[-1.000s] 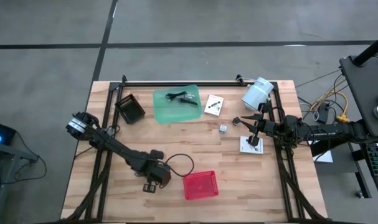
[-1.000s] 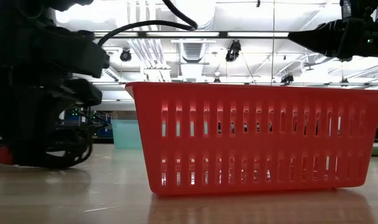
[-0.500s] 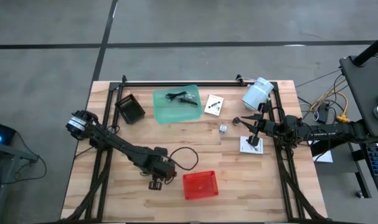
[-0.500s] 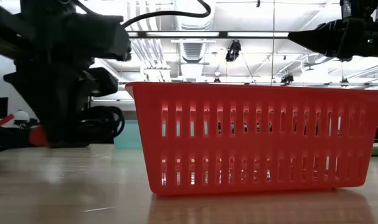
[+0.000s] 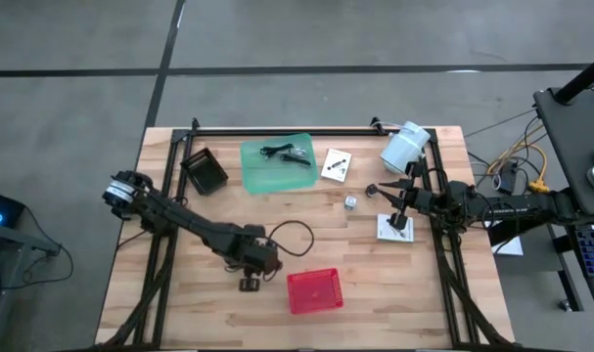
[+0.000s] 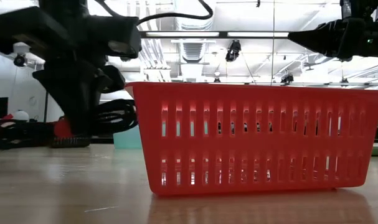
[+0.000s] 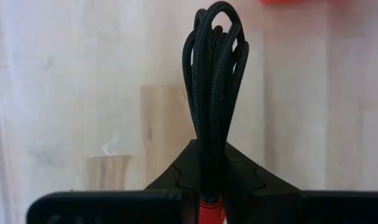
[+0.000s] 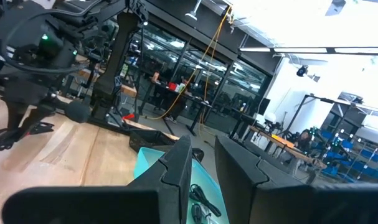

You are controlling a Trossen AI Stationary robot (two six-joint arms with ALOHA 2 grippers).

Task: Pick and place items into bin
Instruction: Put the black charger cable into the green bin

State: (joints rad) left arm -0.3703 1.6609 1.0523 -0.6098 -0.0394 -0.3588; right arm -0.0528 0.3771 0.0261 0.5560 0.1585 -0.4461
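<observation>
My left gripper (image 7: 210,168) is shut on a coiled black cable (image 7: 212,74) just left of the red bin (image 5: 314,290). In the high view the gripper (image 5: 260,262) points steeply down and the cable's loop (image 5: 292,238) spreads toward the bin's far side. Other items lie farther off: black cables on a green tray (image 5: 277,164), a white card (image 5: 336,164) and a tiny silver part (image 5: 350,202). My right gripper (image 5: 383,203) waits at the right, above another white card (image 5: 394,229), its fingers (image 8: 176,168) slightly apart with nothing between them. My left gripper pinches the bundled strands of the cable's coil (image 7: 211,155) between its two fingers, close to a red piece (image 7: 210,208) on the cable. The fingers come from above, slanting down. The loops (image 6: 114,115) stick out beyond the fingertips, clear of the table.
A black box (image 5: 204,171) stands at the far left and a large white cylinder (image 5: 404,147) lies at the far right. Bare wood stretches between the bin and the green tray. In the low view the bin's slotted wall (image 6: 257,137) fills the middle.
My left gripper has carried the cable up and toward the table's right and far edges, nearer the bin. It has stayed shut. The cable has risen with it and now hangs clear of the table beside the bin.
</observation>
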